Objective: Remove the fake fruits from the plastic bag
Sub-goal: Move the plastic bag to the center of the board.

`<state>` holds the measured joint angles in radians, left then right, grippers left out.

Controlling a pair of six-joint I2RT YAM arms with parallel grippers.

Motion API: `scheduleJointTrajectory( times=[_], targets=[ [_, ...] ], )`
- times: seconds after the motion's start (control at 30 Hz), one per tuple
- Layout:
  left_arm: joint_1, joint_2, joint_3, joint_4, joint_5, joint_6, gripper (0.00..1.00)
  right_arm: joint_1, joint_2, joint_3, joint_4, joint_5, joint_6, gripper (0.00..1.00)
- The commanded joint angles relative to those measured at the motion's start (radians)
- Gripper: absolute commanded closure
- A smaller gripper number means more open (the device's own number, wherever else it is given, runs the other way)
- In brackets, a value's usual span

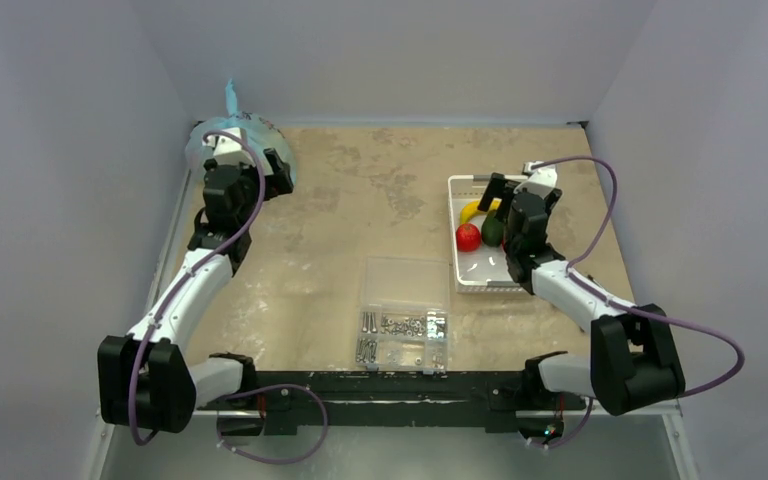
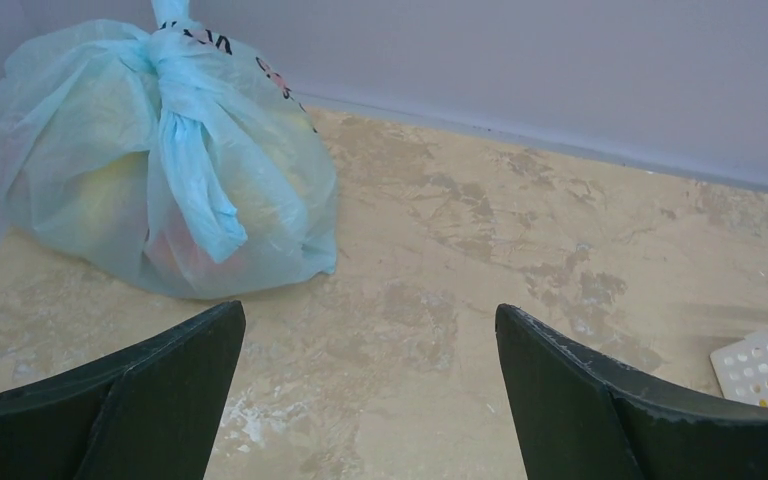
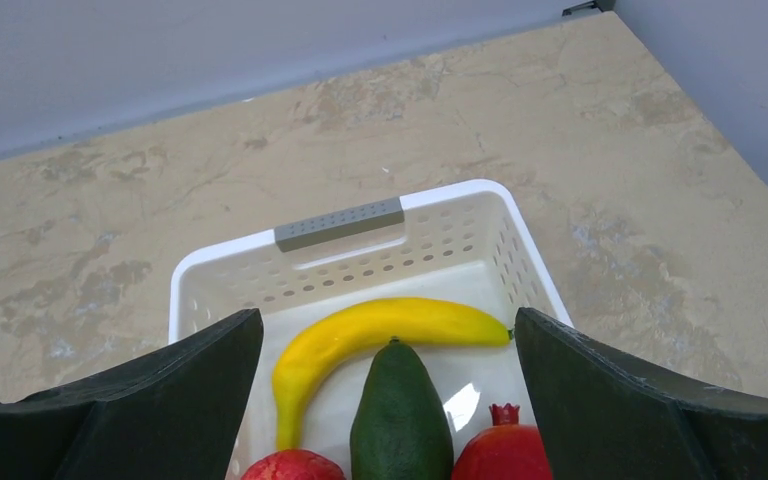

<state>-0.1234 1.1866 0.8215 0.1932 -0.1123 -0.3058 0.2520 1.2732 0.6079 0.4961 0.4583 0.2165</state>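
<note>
Left gripper [image 2: 370, 325] — jaws apart, empty, facing the plastic bag [image 2: 90, 170], well left of the white basket [image 3: 440, 195]. Its knotted handles likely block the fake fruits inside.
Right gripper [image 3: 388, 335] — apart, empty, over the basket holding banana [image 3: 380, 325], avocado [image 3: 398, 420] and pomegranate [image 3: 500, 450].
Screw box [image 1: 403, 310], near-left of the basket.

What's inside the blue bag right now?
Through the plastic bag, knotted shut at its handles, a yellowish shape and a reddish shape show low down. The film blurs them, so which fruits, and how many, cannot be told.
</note>
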Motion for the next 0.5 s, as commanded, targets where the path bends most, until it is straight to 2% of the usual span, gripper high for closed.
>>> scheduleJointTrajectory(
  times=[0.0,0.23,0.47],
  targets=[
    [0.007,0.004,0.043,-0.031,0.025,0.019,0.04,0.007,0.014,0.056,0.024,0.025,0.028,0.01],
    [0.008,0.042,0.084,-0.119,-0.095,0.002,0.03,0.012,0.008,0.085,-0.033,-0.012,0.055,0.01],
    [0.075,0.117,0.113,-0.153,-0.098,-0.102,0.02,0.013,0.0,0.122,-0.09,-0.049,0.101,0.01]
  ],
)
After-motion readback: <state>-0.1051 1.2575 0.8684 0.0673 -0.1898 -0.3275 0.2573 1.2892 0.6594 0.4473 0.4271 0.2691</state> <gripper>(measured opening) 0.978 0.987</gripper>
